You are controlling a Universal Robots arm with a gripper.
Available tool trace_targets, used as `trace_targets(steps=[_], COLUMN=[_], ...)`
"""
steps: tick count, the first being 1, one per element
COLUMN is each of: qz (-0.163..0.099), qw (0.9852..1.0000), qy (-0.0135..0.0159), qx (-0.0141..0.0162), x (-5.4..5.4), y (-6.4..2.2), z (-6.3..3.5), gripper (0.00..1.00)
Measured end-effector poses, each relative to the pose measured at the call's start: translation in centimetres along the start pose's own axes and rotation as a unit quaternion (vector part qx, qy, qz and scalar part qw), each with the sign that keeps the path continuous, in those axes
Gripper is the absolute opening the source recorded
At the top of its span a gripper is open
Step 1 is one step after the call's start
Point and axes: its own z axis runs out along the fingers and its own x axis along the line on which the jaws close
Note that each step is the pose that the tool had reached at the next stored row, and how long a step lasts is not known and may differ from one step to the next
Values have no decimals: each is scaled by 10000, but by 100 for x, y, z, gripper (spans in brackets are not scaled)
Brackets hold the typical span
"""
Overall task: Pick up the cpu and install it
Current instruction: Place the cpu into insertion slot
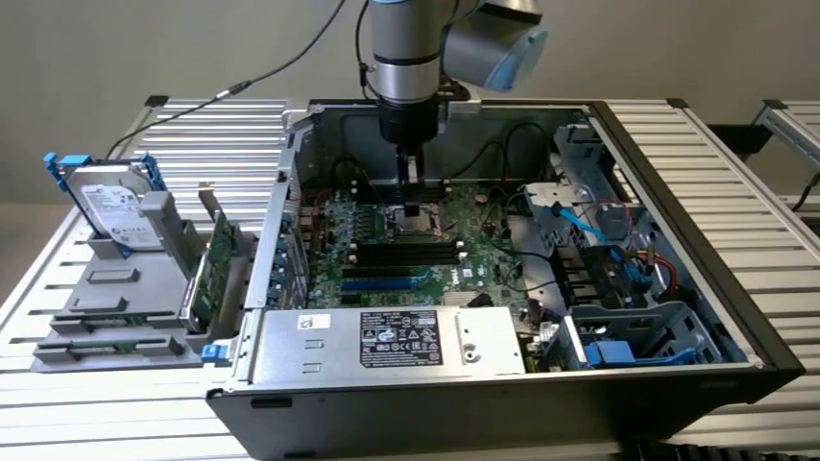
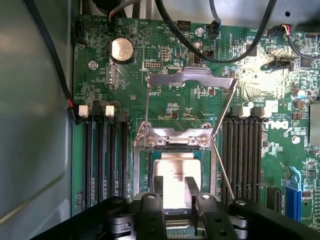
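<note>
Gripper (image 2: 175, 186) low inside open PC case (image 1: 513, 423), at socket frame (image 2: 172, 136). 2 fingers (image 2: 158, 184) set narrow over cpu (image 2: 176, 167); can't tell if gripping. Cpu lies flat in socket, load plate (image 2: 192, 80) raised.

Place: robotics lab or assembly test bench
Table: slatted aluminium-profile table (image 1: 731, 163)
Workpiece: opened desktop computer case (image 1: 513, 413), green motherboard (image 1: 494, 259) bared
Fixtures: grey holder (image 1: 115, 288) carrying a hard drive (image 1: 113, 206)
Machine: robot arm (image 1: 407, 48) reaching down into the case
</note>
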Motion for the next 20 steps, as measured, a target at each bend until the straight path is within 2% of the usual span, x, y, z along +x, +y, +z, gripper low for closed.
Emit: trace_targets(steps=[3, 4, 9, 20], qz=[0, 0, -2, -26], qw=[10000, 10000, 10000, 9999], qy=[0, 0, 0, 2], qx=[0, 0, 15, 169], x=[-2, -4, -19, -47], y=[4, 6, 45, 385], z=[-57, -80, -226, -416], gripper=[24, 17, 17, 17])
